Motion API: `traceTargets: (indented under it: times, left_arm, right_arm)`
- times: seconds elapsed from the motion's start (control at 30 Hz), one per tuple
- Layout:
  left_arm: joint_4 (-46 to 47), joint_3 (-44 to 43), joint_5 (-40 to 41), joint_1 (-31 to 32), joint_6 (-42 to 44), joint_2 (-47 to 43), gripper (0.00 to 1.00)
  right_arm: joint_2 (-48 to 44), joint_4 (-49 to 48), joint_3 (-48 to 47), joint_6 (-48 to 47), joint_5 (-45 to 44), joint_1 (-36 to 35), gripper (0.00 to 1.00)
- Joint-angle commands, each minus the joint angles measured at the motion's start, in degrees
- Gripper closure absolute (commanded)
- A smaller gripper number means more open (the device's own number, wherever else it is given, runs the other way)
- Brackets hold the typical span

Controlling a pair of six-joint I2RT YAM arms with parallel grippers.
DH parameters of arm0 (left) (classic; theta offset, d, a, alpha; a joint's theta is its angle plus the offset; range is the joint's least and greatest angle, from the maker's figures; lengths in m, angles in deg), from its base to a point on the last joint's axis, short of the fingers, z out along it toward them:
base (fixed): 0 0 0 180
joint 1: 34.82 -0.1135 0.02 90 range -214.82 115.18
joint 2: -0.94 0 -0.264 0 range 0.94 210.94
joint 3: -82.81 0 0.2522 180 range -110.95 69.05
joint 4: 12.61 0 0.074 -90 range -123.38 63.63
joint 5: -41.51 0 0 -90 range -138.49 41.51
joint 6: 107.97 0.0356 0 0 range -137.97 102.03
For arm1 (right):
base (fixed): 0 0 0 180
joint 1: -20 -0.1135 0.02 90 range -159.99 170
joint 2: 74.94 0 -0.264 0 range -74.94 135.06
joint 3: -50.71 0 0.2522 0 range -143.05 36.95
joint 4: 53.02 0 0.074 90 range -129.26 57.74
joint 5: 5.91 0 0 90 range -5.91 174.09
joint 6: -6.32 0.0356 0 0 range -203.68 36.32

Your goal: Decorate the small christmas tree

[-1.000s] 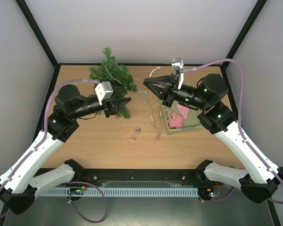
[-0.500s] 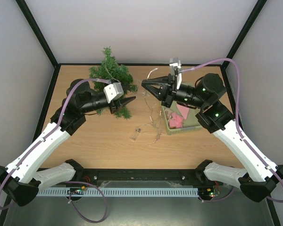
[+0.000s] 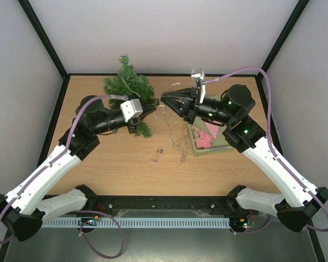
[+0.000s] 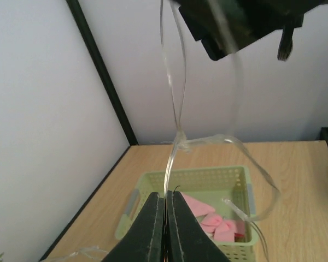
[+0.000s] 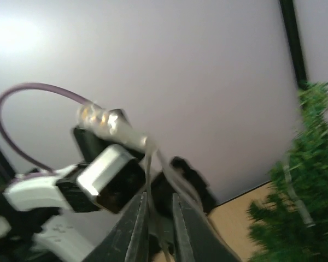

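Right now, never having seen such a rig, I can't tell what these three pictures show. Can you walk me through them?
These are two robot arms bolted at the near edge of a wooden table. The wide picture looks down from above and behind them; the other two come from a camera on each wrist. On the table are a small christmas tree, back left, and a pale green basket of pink pieces, right. The left gripper is shut on a clear strand. The right gripper has the same strand between its fingers; whether it grips is unclear.
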Motion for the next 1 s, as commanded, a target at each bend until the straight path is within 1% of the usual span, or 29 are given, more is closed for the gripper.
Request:
traceTargets:
  times: [0.0,0.07,0.17,0.27,0.33,0.37,0.47,0.63,0.77,0.87,0.97]
  left_arm:
    - [10.9,4.8,6.2,0.2,-8.7,-5.1,0.98]
    - [13.8,6.5,9.3,0.2,-12.8,-6.4,0.98]
    - [13.9,7.0,13.6,0.2,-17.2,-7.9,0.98]
    - [14.7,7.1,18.2,0.2,-21.6,-9.8,0.98]
    - [14.7,7.0,19.3,0.2,-23.9,-10.2,0.98]
    - [14.6,7.0,19.6,0.1,-24.7,-10.4,0.98]
    - [14.5,7.2,20.0,0.2,-27.1,-10.6,0.97]
    - [14.0,7.4,21.5,0.2,-29.6,-11.1,0.98]
    - [13.3,7.6,22.5,0.2,-30.6,-11.6,0.98]
    - [13.5,7.9,22.7,0.2,-31.6,-11.9,0.98]
    - [14.0,8.4,22.7,0.2,-31.9,-12.1,0.98]
  right_arm:
    - [-1.0,4.2,0.7,-4.3,-6.5,0.0,0.84]
    - [-2.3,4.7,3.7,-5.7,-9.3,0.0,0.74]
    - [-6.1,2.0,10.5,-6.1,-13.3,0.0,0.55]
    - [-11.0,-1.0,17.9,-8.3,-16.9,0.0,0.43]
    - [-13.7,-2.4,22.3,-10.8,-18.7,0.0,0.38]
    - [-14.5,-2.8,24.0,-12.3,-19.6,0.0,0.37]
    - [-16.4,-6.8,30.1,-17.7,-17.6,0.0,0.37]
    - [-16.2,-12.5,37.3,-19.6,-16.7,0.0,0.36]
    - [-13.7,-17.2,41.9,-19.1,-19.5,-0.2,0.36]
    - [-10.4,-21.4,44.4,-19.9,-20.7,-0.9,0.37]
    - [-6.1,-24.8,45.5,-22.2,-19.6,-3.0,0.38]
